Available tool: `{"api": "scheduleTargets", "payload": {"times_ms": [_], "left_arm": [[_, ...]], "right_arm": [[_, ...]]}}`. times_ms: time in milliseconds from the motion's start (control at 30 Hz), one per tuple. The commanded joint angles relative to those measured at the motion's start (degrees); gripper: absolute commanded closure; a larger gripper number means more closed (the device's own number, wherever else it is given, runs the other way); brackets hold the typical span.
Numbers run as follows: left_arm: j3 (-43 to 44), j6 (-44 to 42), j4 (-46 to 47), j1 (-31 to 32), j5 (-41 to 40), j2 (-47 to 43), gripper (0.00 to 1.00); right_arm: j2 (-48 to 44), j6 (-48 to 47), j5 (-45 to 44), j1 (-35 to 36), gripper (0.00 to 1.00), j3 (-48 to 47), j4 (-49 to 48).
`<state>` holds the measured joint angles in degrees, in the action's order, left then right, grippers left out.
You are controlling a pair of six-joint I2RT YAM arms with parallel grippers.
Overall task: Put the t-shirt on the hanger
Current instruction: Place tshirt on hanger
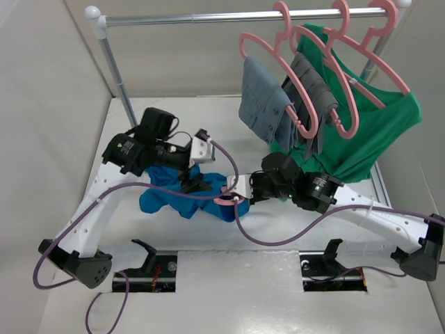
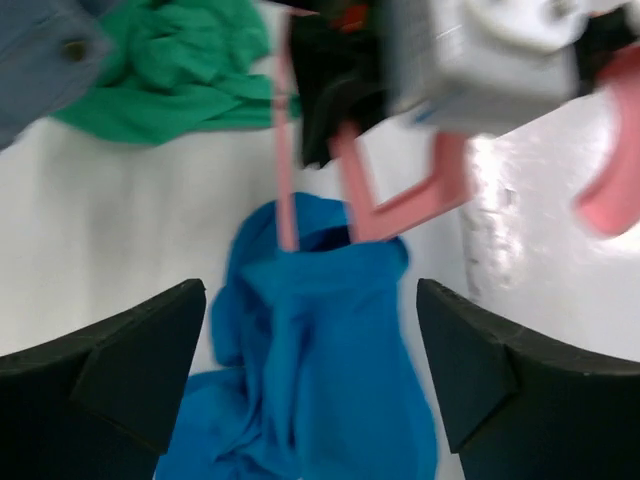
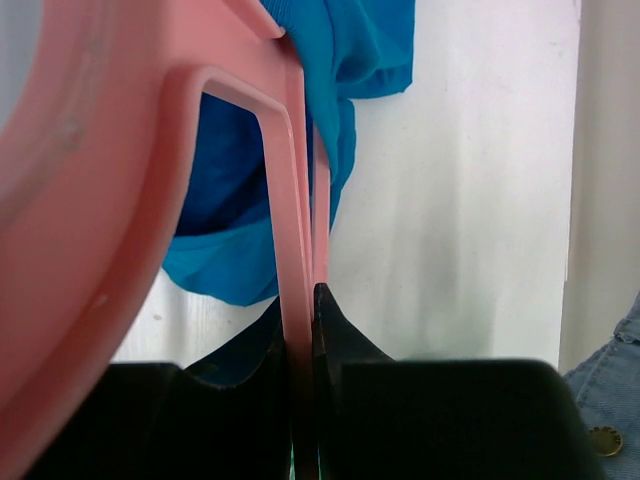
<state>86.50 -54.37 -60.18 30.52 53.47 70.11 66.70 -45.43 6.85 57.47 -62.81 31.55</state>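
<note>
Nothing on the bench [image 1: 201, 240] is a real container; the closest thing is the clothes rail [image 1: 229, 17] across the top of the overhead view. Look at its upper right: pink hangers carry a blue-grey denim piece [image 1: 263, 101], grey garments [image 1: 316, 97] and a green shirt [image 1: 375, 132] that hangs down to the bench.

The hanger [image 1: 226, 200] you care about is not on the rail. It sits low in the centre of the overhead view, mostly hidden by the arms, with its far end reaching into the blue t-shirt [image 1: 167, 198]. The t-shirt lies crumpled on the bench, centre-left, under the left arm's wrist.

Your right pincer [image 1: 233, 191] is clamped on the hanger. In the right wrist view the two dark fingers [image 3: 340, 345] pinch a thin pink bar of the hanger [image 3: 100, 200] at bottom centre, no gap showing, with the t-shirt [image 3: 240, 200] behind it in the upper middle.

Your left pincer [image 1: 197, 182] has its fingers spread wide and grips nothing. In the left wrist view the left pincer [image 2: 310, 390] frames the t-shirt [image 2: 320, 340] at bottom centre, fingers at the two lower corners. The hanger [image 2: 370, 200] bars run from the upper middle down into the cloth. You cannot tell whether the fingers touch the fabric. The view is blurred.
</note>
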Motion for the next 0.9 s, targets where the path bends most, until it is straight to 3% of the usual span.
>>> {"api": "scheduleTargets", "payload": {"times_ms": [0, 67, 167, 200, 267, 300, 333, 400, 467, 600, 700, 800, 867], "left_arm": [[-1.32, 5.04, 11.34, -6.68, 3.11, -5.14, 0.14], [-4.14, 9.62, 17.79, -11.95, 4.44, -9.97, 0.07], [-3.72, 8.68, 20.47, -12.68, 4.97, -11.92, 0.02], [-2.40, 5.79, 17.50, -12.68, 5.93, -11.14, 0.02], [2.07, -5.33, -1.18, -11.81, 8.23, -8.25, 0.02], [2.09, -12.01, -4.82, -7.80, 7.44, -5.45, 0.02], [0.70, -7.90, -4.86, -5.41, 0.82, -4.90, 0.04], [-5.26, -9.08, -4.86, -2.58, -4.41, -6.72, 0.04], [-9.40, -11.55, -0.94, -1.96, -6.88, -9.18, 0.04], [-17.40, -3.75, 8.57, 1.81, -11.89, -12.10, 0.02], [-19.96, -3.02, 10.08, 4.54, -16.63, -10.17, 0.02], [-23.12, -3.02, 11.40, 4.55, -17.87, -10.16, 0.06], [-24.53, -3.02, 12.02, 4.55, -17.88, -10.69, 0.22]], "right_arm": [[-2.62, 1.92, 1.76, 0.36, 1.00, 0.92, -7.29], [-2.62, 2.63, 2.29, 0.36, 1.00, 1.81, -7.82], [-2.10, 3.85, 1.59, 0.36, 1.00, 3.12, -8.35], [-2.10, 3.86, 1.59, 0.36, 1.00, 3.13, -8.35], [-2.10, 3.86, 0.27, 0.36, 1.00, 3.74, -8.87], [-2.10, 4.38, 0.27, 0.36, 1.00, 3.74, -8.87], [-2.10, 4.38, -0.34, 0.36, 1.00, 3.74, -9.48], [-2.79, 4.38, -0.35, -0.16, 1.00, 4.27, -10.01], [-3.32, 4.38, -0.35, -0.17, 1.00, 4.27, -10.71], [-3.33, 4.38, -0.35, -0.17, 1.00, 4.27, -11.25], [-3.33, 5.00, 0.18, -0.17, 1.00, 2.08, -11.25], [-2.80, 5.00, 0.18, -0.17, 1.00, 0.67, -11.25], [-3.32, 5.00, 0.18, -0.17, 1.00, 0.67, -12.30]]}}
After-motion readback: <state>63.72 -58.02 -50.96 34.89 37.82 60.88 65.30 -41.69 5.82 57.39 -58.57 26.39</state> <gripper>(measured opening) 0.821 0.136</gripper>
